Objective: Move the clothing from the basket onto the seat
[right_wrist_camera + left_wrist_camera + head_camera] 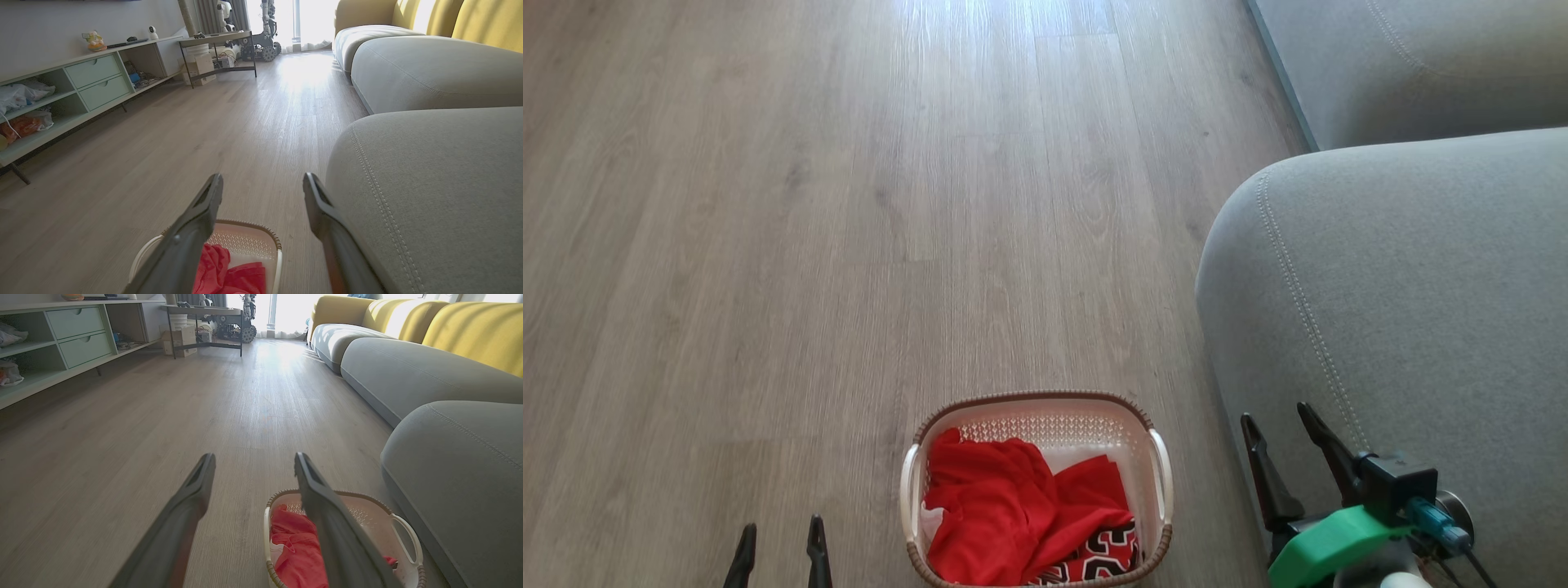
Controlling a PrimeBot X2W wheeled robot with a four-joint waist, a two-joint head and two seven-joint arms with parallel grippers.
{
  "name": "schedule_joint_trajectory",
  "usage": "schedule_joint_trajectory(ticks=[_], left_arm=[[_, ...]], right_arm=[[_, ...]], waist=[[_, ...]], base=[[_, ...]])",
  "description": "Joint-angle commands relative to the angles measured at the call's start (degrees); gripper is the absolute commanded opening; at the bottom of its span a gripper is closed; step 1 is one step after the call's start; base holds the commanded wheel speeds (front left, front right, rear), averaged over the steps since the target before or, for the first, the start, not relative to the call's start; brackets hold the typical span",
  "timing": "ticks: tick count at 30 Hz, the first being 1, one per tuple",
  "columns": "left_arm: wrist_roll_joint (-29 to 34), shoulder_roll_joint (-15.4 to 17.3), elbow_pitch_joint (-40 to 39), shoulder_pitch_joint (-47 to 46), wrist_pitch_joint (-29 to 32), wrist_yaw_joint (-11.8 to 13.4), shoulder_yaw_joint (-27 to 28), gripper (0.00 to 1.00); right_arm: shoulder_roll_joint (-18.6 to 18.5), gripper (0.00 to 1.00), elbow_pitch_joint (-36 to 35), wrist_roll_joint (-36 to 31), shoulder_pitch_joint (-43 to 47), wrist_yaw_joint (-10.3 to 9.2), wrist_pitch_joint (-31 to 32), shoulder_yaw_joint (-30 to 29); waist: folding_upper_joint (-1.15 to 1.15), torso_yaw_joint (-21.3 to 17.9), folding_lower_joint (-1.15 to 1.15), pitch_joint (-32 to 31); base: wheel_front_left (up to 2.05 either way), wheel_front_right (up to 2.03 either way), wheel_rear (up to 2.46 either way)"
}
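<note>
The cream basket (1152, 478) with a brown woven rim sits on the wooden floor at the bottom centre of the head view. Crumpled red jersey clothing (1005, 506) with black-and-white lettering fills it. The grey sofa seat (1405, 294) bulges just right of the basket. My left gripper (778, 532) is open, low at the basket's left, empty. My right gripper (1280, 425) is open beside the sofa's front, right of the basket, holding nothing. The basket (402, 531) and clothing (296, 547) lie to the right of my left fingers, and the basket (253, 241) shows below my right fingers.
Bare wood floor (849, 204) stretches ahead and left. A low shelf unit with green drawers (94, 77) lines the left wall. A dark-framed table (216, 45) with boxes stands at the far end. Yellow sofa backs (470, 330) rise behind the grey cushions.
</note>
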Motion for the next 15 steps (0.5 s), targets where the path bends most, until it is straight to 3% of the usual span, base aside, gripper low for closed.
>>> schedule_joint_trajectory(ticks=[1,15], left_arm=[[-0.4,0.5,-1.6,-1.3,-0.7,0.2,1.8,1.00],[-0.3,0.5,-1.5,-1.6,-0.7,0.1,1.9,1.00]], right_arm=[[0.3,1.00,-1.7,-0.4,-1.6,-0.01,-0.8,1.5],[0.3,1.00,-2.0,-0.4,-1.7,-0.01,-0.8,1.1]], waist=[[0.00,0.0,0.00,0.1],[0.00,0.1,0.00,1.0]], base=[[0.00,0.00,0.00],[0.00,0.00,0.00]])
